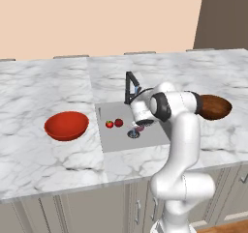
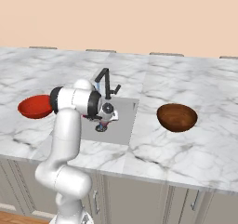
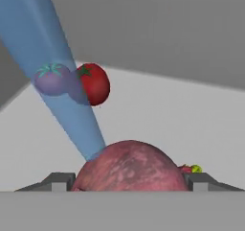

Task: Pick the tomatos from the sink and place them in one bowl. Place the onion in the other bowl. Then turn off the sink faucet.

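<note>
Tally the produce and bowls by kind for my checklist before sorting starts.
Tomatoes: 2, one beside the other in the sink
Onions: 1, between the gripper fingertips
Bowls: 2, red bowl, brown bowl
Total: 5

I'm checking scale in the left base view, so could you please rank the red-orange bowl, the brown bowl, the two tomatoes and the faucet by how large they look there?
1. Red-orange bowl.
2. Brown bowl, partly hidden by the arm, so its rank is unsure.
3. Faucet.
4. The two tomatoes, alike in size.
</note>
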Tool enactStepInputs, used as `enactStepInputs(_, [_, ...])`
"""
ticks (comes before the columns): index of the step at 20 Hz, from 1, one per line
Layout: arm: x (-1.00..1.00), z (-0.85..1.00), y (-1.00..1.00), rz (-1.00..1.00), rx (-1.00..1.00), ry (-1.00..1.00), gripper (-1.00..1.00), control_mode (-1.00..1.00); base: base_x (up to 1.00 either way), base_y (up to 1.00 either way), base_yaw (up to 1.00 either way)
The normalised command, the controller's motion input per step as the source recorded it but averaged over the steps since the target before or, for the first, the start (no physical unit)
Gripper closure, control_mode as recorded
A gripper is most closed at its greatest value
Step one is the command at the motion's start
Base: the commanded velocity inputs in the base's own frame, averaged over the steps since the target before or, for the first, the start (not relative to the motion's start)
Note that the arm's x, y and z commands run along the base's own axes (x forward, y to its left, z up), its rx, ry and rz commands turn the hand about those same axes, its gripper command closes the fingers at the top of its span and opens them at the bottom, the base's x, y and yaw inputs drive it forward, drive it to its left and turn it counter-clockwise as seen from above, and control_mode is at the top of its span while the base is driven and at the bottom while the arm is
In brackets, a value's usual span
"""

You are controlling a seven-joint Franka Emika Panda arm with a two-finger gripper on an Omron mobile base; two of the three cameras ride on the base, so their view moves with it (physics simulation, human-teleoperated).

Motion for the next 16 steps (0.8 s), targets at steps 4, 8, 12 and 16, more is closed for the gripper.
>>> enactStepInputs(4, [-0.38, 0.40, -0.06, 0.00, 0.02, -0.03, 1.00, -1.00, 0.00, 0.00, 0.00])
enactStepInputs(8, [-0.26, 0.61, -0.06, 0.00, 0.01, 0.00, 1.00, -1.00, 0.00, 0.00, 0.00])
enactStepInputs(12, [-0.23, 0.81, -0.04, 0.00, 0.00, 0.00, 1.00, -1.00, 0.00, 0.00, 0.00])
enactStepInputs(16, [-0.26, 0.78, -0.10, 0.00, 0.00, 0.03, 1.00, -1.00, 0.00, 0.00, 0.00])
